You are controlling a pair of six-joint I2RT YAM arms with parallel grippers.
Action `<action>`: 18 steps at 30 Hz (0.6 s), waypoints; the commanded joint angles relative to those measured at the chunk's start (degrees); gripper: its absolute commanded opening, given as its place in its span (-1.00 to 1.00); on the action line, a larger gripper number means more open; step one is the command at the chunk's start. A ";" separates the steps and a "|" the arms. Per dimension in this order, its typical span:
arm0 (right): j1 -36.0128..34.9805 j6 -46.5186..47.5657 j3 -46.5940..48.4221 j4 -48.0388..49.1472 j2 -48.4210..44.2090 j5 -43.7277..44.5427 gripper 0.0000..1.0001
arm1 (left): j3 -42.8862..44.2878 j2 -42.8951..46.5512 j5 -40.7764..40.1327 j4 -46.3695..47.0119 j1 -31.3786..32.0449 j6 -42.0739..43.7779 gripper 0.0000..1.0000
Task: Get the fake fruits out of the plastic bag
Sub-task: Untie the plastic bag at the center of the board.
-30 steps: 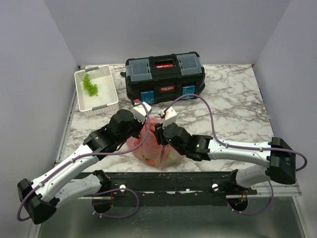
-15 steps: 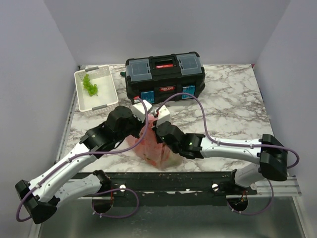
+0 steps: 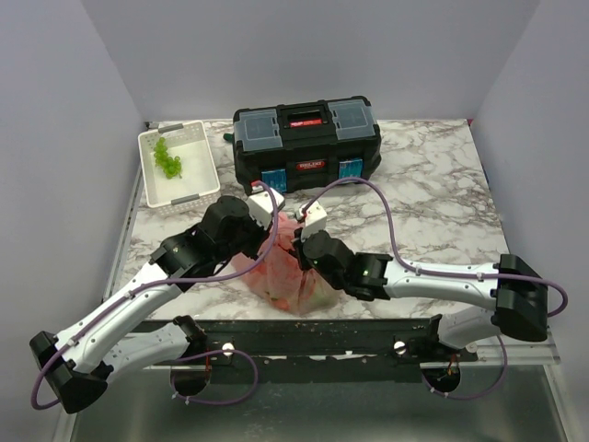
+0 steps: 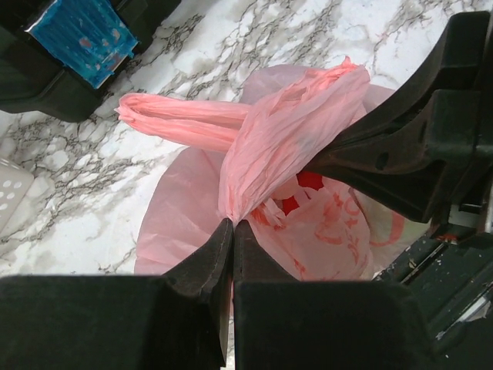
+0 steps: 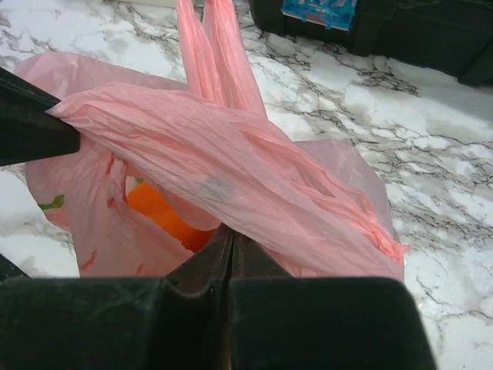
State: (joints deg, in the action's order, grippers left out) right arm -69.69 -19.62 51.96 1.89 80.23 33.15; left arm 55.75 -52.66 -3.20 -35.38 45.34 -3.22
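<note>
No legible txt; toolbox label too blurry.

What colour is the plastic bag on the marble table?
Translucent pink, with darker red print on it. The plastic bag shows best in the left wrist view.

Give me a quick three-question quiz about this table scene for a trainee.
1. True or false: the left gripper and the right gripper are both shut on the pink bag.
2. What lies in the white basket? A) green grapes B) a lemon C) a spoon
3. Fill in: the fruit seen through the bag's mouth from the right wrist view is coloured ____.
Key: 1 true; 2 A; 3 orange.
</note>
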 commanded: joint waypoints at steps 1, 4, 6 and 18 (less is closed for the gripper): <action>0.06 -0.07 -1.67 1.12 -2.01 0.59 -0.99 | -2.38 1.03 -3.94 2.43 -0.34 1.55 -1.00; 0.00 -0.80 -4.12 1.36 -3.89 2.99 -0.99 | -2.77 1.23 -9.53 2.79 -0.43 1.16 -1.00; 0.06 -1.90 -6.01 1.43 -5.71 5.44 -0.99 | -3.67 1.55 -12.62 4.06 -0.47 1.38 -1.00; 0.04 -7.89 -12.78 -5.22 -13.46 16.40 -0.99 | -3.99 2.59 -14.72 3.29 -0.70 1.30 -1.00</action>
State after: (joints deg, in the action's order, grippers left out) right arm -69.69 -24.01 40.32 1.56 68.31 42.61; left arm 51.90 -51.42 -15.94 -32.27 44.99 -2.37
